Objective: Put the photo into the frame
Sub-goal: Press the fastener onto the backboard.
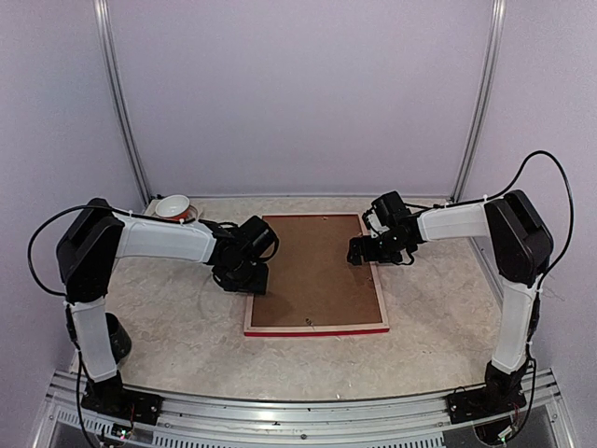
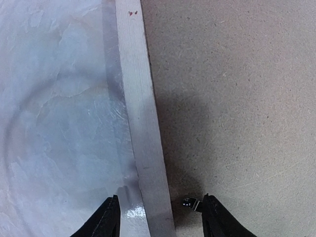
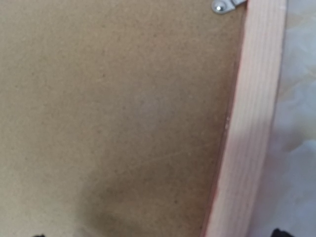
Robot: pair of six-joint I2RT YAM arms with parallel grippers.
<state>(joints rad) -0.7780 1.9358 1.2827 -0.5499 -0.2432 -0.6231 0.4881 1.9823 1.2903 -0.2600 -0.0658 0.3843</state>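
The frame (image 1: 317,329) lies face down in the middle of the desk (image 1: 168,327), with its pale wood back up and a red edge showing on the near side. The brown backing board (image 1: 317,271) sits inside it. The left tool (image 2: 160,217) hangs over the left rail of the frame, its fingers apart, one on each side of the rail. The right tool (image 1: 373,250) is above the right rail, opened wide and holding nothing. A small bowl (image 1: 173,207) stands near the far left corner.
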